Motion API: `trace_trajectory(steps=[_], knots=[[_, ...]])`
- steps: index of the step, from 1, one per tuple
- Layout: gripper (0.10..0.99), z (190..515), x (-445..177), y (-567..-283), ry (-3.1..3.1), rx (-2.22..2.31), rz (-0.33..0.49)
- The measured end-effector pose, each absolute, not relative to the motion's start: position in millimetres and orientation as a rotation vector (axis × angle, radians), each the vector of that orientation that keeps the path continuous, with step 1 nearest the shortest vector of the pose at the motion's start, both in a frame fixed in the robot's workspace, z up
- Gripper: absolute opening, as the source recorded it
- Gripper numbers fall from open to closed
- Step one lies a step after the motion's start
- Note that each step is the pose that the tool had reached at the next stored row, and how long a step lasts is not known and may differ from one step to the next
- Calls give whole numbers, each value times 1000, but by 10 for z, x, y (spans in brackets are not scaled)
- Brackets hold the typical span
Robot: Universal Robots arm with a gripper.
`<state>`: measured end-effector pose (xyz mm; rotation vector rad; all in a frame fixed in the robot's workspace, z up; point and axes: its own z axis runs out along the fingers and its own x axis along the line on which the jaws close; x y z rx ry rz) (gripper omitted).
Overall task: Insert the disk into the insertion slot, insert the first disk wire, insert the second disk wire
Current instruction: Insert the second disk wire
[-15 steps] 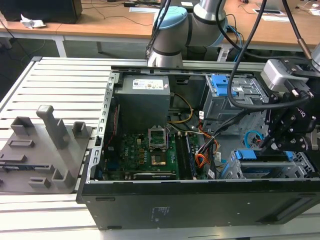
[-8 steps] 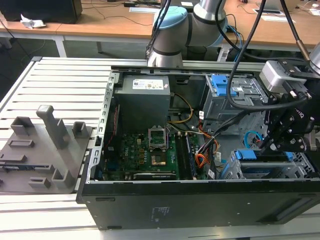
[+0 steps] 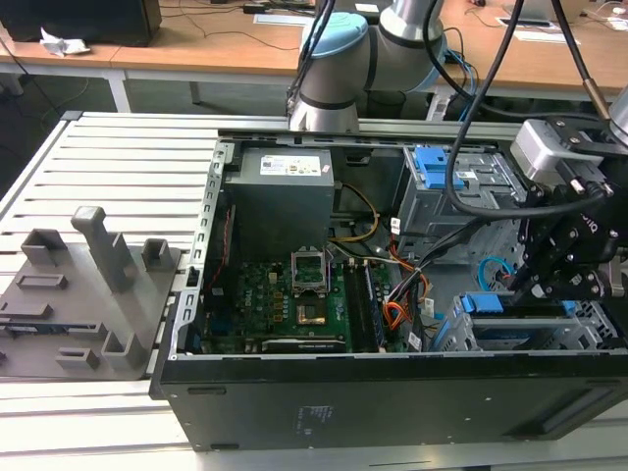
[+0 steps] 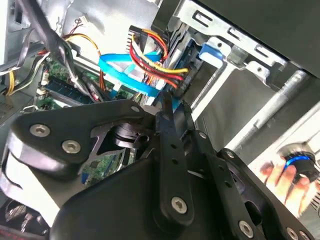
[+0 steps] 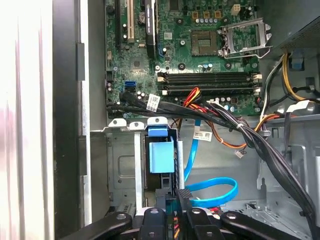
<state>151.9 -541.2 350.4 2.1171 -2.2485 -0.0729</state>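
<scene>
With the gripper (image 4: 167,107) part open at the second disk wire (image 4: 131,79) — a flat, glossy light blue ribbon — beside the disk (image 5: 161,156) in the perforated sheet-metal insertion slot (image 5: 122,167), we judge the springy loop could snag the stiff first disk wire (image 4: 152,62) and skew its plug.

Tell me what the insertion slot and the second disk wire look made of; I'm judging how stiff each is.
The insertion slot looks like bare grey sheet metal with a dull finish: thin folded edges and punched holes show in the first wrist view. The second disk wire looks like a flat light blue plastic-jacketed cable, smooth and slightly glossy; it curves in a loop, so it is probably flexible.
</scene>
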Motion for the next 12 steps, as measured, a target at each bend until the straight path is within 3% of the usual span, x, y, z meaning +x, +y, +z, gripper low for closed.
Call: trace_trajectory(steps=[2, 4, 12], knots=[[224, 3659, 1519, -5384, -2248, 2116, -71], [106, 3844, 1519, -5370, -2247, 2115, -69], [106, 3908, 1477, -5370, -2247, 2116, -69]])
